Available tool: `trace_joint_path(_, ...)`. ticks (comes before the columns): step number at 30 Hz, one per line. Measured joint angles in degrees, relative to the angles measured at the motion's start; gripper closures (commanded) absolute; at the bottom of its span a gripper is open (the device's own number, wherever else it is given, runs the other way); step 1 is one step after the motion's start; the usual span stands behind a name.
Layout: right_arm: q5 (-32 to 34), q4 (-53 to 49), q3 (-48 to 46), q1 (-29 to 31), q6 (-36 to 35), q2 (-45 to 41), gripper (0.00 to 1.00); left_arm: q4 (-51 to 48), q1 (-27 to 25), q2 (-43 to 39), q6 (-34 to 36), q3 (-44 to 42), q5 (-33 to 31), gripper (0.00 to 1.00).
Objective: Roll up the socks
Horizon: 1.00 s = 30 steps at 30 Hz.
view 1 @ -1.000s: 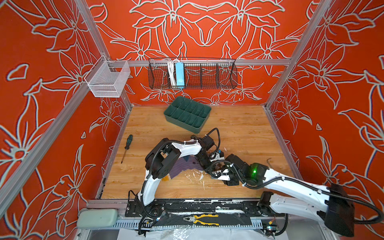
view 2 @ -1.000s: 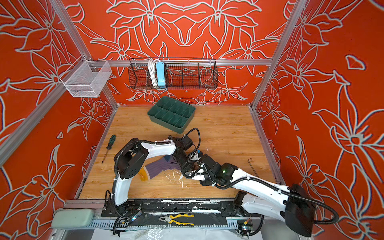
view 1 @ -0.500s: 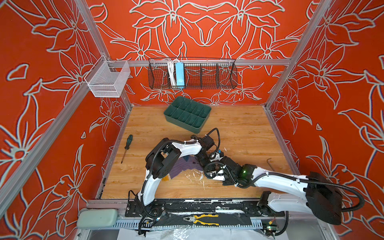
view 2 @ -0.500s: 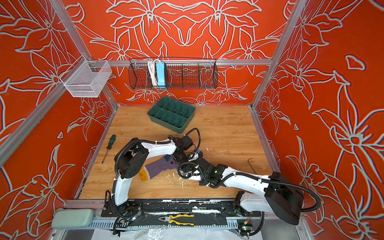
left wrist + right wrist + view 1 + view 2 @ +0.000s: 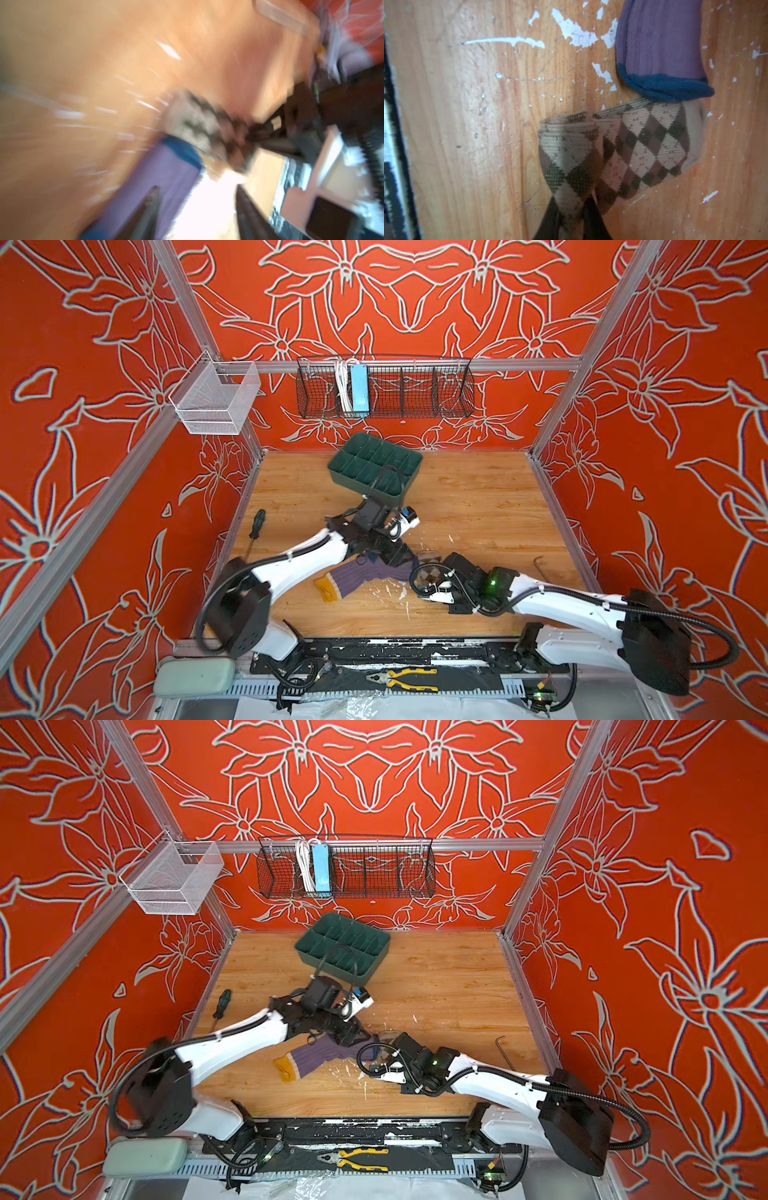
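Left pincer (image 5: 197,188): released, fingers apart above the purple sock (image 5: 365,572); clenched 1 second ago.
Right pincer (image 5: 571,200): now clenched on a fold of the argyle sock (image 5: 633,145).
Socks: both on the bench (image 5: 478,506), ends touching.
Meaning: control likely passes to the right arm; rolling barely begun.
Versus earlier: purple sock unmoved.

Both top views are bright and evenly lit, sharp across the wooden table (image 5: 478,506), where shadows fall soft and short. The left wrist view is smeared throughout by motion blur, with one blown-out white patch of glare. The right wrist view is sharp on the argyle sock (image 5: 643,145) and softens toward its edges.
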Motion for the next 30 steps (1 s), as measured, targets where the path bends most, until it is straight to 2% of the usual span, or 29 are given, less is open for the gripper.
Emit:
trace_joint_path(3, -2.54, -3.34, 3.04, -0.39, 1.42, 2.82, 1.00, 2.43, 0.55, -13.25, 5.16, -4.48, -4.07, 0.33)
trace_joint_path(6, -5.49, -7.17, 7.13, -1.68, 2.78, 7.19, 1.00, 0.35, 0.50, -22.77, 13.81, -6.10, -4.13, 0.34)
trace_joint_path(10, -9.73, -12.13, 12.35, -4.87, 3.56, 13.16, 1.00, -2.93, -0.92, -30.42, 23.71, -7.96, -3.34, 0.34)
trace_joint_path(13, -13.86, -15.10, 15.32, -8.39, 3.45, 16.81, 1.00, -3.76, -7.02, -32.28, 30.29, -9.92, -5.81, 0.33)
trace_joint_path(17, -19.02, -17.59, 17.62, -12.59, 3.02, 20.33, 1.00, -0.07, -20.04, -28.17, 38.66, -14.23, -15.28, 0.32)
trace_joint_path(20, -20.17, -18.86, 18.82, -13.64, 2.16, 22.03, 1.00, 5.95, -26.49, -20.15, 42.86, -17.75, -21.77, 0.32)
trace_joint_path(24, -20.96, -20.09, 19.96, -14.47, 1.42, 23.54, 0.99, 13.42, -30.67, -7.98, 42.91, -19.91, -25.97, 0.33)
trace_joint_path(30, -21.44, -20.24, 20.06, -14.75, 1.14, 23.74, 0.98, 24.68, -31.61, 6.36, 34.91, -18.95, -29.64, 0.35)
